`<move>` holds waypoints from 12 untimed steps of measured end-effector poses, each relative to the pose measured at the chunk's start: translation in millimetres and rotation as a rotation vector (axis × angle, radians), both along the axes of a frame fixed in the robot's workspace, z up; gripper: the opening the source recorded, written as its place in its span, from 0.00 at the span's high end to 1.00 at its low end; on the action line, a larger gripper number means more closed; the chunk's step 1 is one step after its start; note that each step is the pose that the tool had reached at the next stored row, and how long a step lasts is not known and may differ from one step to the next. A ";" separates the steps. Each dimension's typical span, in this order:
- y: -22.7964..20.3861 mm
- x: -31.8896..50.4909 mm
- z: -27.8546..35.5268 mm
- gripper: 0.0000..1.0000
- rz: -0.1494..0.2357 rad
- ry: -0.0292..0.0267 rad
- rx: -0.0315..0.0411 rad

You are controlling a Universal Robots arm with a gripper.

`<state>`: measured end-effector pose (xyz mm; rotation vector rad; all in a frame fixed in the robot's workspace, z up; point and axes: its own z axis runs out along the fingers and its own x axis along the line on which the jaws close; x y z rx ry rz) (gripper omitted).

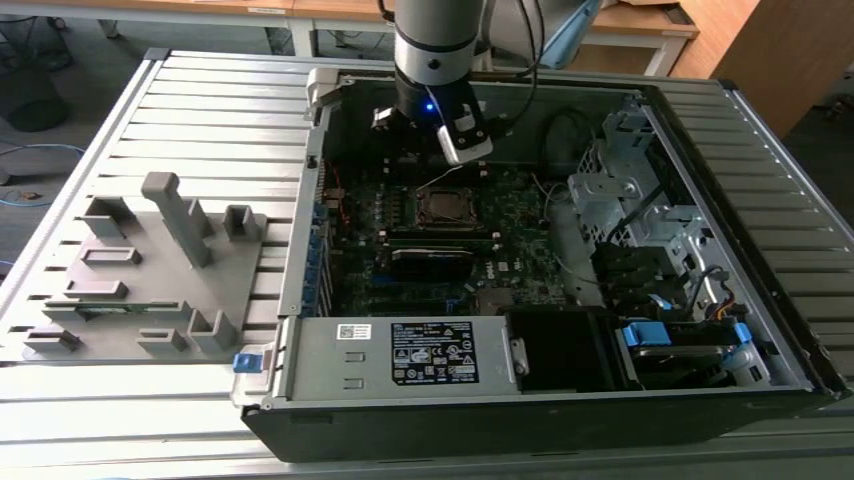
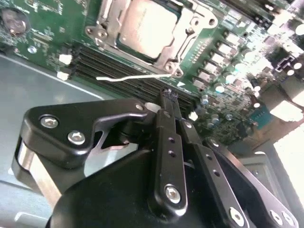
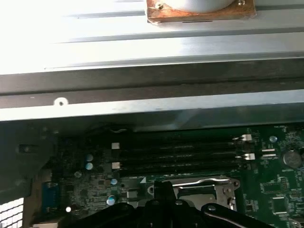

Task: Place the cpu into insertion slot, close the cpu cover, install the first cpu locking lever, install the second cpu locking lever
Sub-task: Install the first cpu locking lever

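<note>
Two fingers [image 2: 168, 142] of the gripper [image 2: 168, 95], pressed together on nothing. Just past the tips, thin silver locking lever [image 2: 133, 77], latching unclear. Beyond, cpu [image 2: 147, 26] seated in insertion slot [image 2: 105, 35] under lowered cpu cover [image 2: 188, 34], far edge cut off.

On a slatted metal counter [image 1: 200, 110], an open computer case [image 1: 534, 425] lying on its side. Inside, a green motherboard [image 1: 527, 225], with a silver drive cage [image 1: 621, 190] toward the exterior view's right. Nearest the camera, a grey power supply [image 1: 334, 365] bearing a printed label [image 1: 434, 352]; just beside its corner, a blue tab [image 1: 246, 362]. Toward the exterior view's left, apart from the case, a grey fixture [image 1: 247, 265] with upright posts and blocks. In both wrist views, long black memory slots [image 2: 118, 76] [image 3: 180, 152] and a round coin battery [image 2: 13, 21] [image 3: 290, 158]. Across the slots in the second wrist view, a thin metal locking lever.
</note>
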<state>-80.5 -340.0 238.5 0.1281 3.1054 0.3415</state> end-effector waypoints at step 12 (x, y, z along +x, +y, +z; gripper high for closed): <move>0.1 6.0 -0.2 0.89 0.000 0.0000 -0.0166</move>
